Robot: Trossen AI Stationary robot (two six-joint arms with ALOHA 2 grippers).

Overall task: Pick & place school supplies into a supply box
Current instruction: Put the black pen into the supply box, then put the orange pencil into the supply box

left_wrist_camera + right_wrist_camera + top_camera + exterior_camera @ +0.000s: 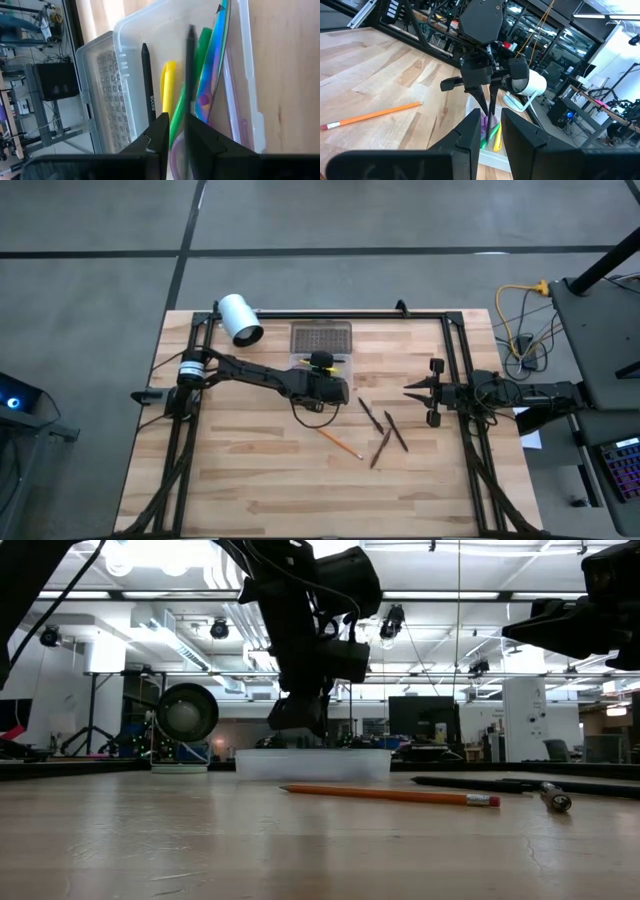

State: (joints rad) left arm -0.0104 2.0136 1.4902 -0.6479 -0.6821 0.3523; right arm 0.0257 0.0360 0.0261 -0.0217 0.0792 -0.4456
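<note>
The left gripper (322, 367) hangs over the open supply box (343, 369) at the far middle of the bench (250, 470), a dark pencil (189, 75) standing between its fingers. Whether they grip it or have let go, I cannot tell; the aim is plainly to drop it among the pens inside. The right gripper (412, 390) waits at the right edge, slightly parted and empty. An orange pencil (340, 443) and three dark pencils (385, 435) lie nearer on the pale wood. Beyond is a workshop with ceiling lights.
</note>
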